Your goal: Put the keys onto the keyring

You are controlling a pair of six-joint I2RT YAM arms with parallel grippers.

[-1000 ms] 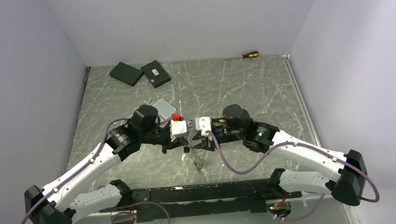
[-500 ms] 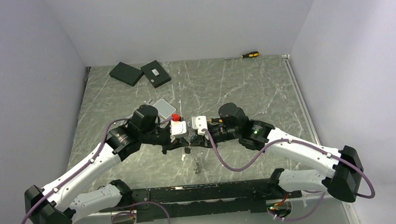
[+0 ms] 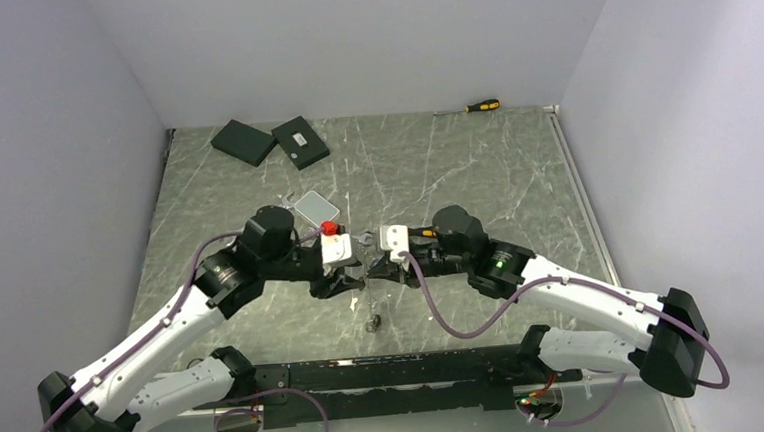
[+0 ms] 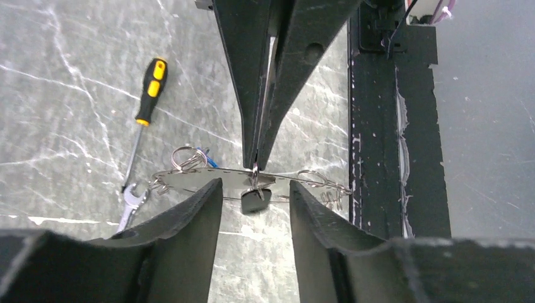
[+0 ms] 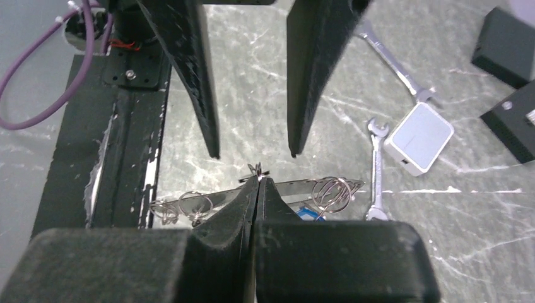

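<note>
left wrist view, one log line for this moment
right gripper shut on keyring | left gripper open, facing it | black key hanging under keyring

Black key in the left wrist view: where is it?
At the middle of that view, the black key sits just beneath the tips of the shut right gripper, between the fingers of the open left gripper.

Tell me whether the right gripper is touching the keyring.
Touching. The left wrist view shows the right gripper shut, its tips pinching the keyring at its rim.

Looks like a robot lab test cell: plain white walls [image 3: 347,38] round marble-look table [image 3: 455,161].
</note>
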